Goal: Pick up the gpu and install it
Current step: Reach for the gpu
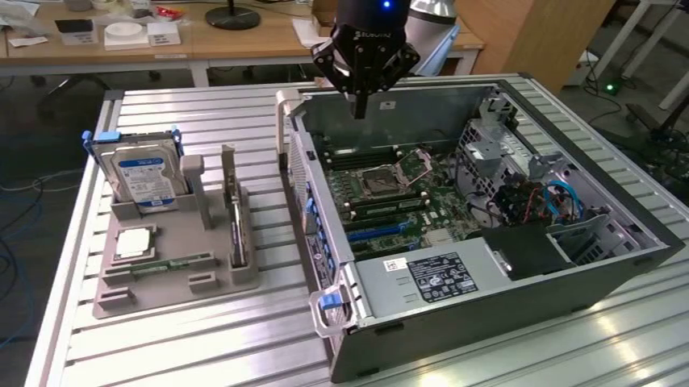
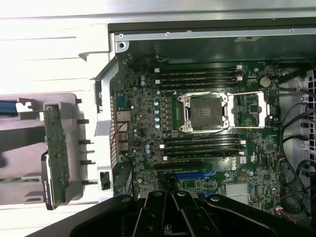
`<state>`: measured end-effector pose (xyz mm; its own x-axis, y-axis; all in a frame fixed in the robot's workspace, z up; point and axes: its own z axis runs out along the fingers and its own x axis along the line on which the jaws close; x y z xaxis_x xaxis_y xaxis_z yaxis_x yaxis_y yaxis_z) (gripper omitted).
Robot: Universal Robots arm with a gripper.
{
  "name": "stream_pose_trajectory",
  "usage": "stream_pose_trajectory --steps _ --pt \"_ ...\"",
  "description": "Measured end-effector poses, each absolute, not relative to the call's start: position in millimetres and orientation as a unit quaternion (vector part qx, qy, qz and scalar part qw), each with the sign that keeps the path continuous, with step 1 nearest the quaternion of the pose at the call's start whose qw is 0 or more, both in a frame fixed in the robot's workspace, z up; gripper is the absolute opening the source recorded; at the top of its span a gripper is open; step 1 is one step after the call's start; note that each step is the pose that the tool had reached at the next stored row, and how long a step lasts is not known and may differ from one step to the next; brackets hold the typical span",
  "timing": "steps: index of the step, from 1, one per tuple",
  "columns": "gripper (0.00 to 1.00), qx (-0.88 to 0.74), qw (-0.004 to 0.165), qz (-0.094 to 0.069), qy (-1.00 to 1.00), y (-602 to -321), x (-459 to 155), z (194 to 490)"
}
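Hand [image 1: 361, 111]: black, pinched narrow, empty, above open grey metal computer case [image 1: 603, 278].
Gpu [image 1: 235, 222]: thin dark card, upright in grey holder [image 1: 161, 284], exterior view's left of case.

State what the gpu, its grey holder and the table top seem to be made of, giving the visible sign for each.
The gpu: probably circuit board, a thin rigid card with a metal-looking end bracket. The grey holder: likely plastic, matt, uniform grey with moulded slots. The table top: apparently aluminium, silvery ribbed slats catching highlights.
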<state>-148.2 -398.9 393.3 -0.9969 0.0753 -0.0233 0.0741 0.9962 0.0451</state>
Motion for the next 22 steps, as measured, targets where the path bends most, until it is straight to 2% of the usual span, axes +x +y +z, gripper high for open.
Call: stream_pose_trajectory --steps 22 --pt "0.1 0.037 0.012 0.022 0.999 -398.9 -169.8 393.3"
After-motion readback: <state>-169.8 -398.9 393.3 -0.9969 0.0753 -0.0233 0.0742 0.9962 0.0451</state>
